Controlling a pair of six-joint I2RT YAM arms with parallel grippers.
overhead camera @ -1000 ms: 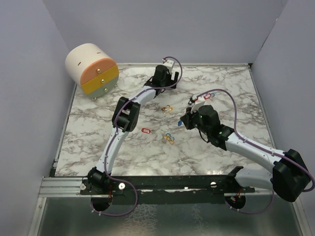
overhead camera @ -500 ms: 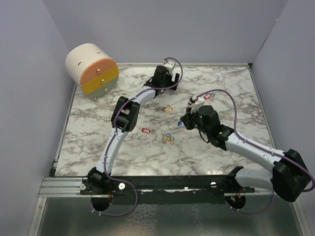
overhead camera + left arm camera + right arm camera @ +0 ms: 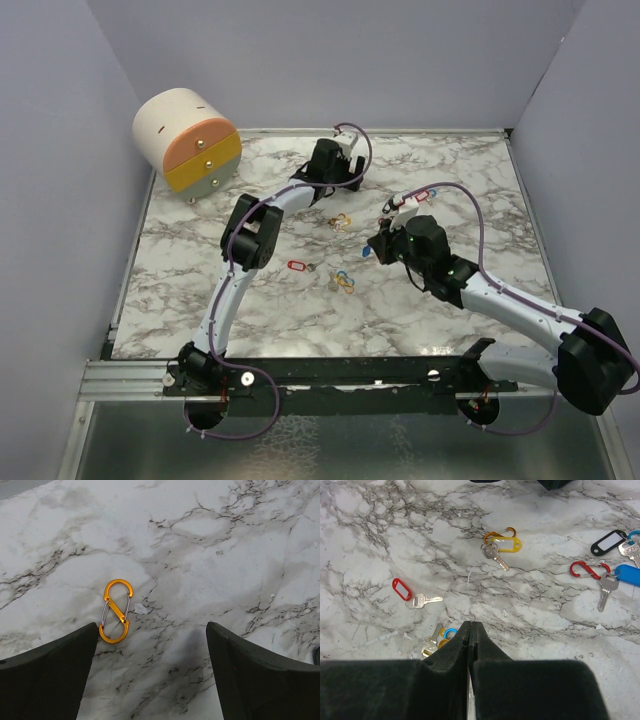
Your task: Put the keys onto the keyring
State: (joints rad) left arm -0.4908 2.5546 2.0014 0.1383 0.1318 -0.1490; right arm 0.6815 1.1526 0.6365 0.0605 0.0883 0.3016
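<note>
Marble tabletop [image 3: 545, 615] — red-tagged key [image 3: 420, 600] lengthwise left-right, blade rightward

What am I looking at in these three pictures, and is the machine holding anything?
A robot's left arm and right arm are bolted to a white marble table. The top picture looks down on both; the other two come from a camera on each wrist. The left hand is open near an orange S-shaped metal clip, holding nothing. The right hand is shut and looks empty. Beyond it lie small metal keys, including a red-tagged key and a yellow-tagged key.
</note>
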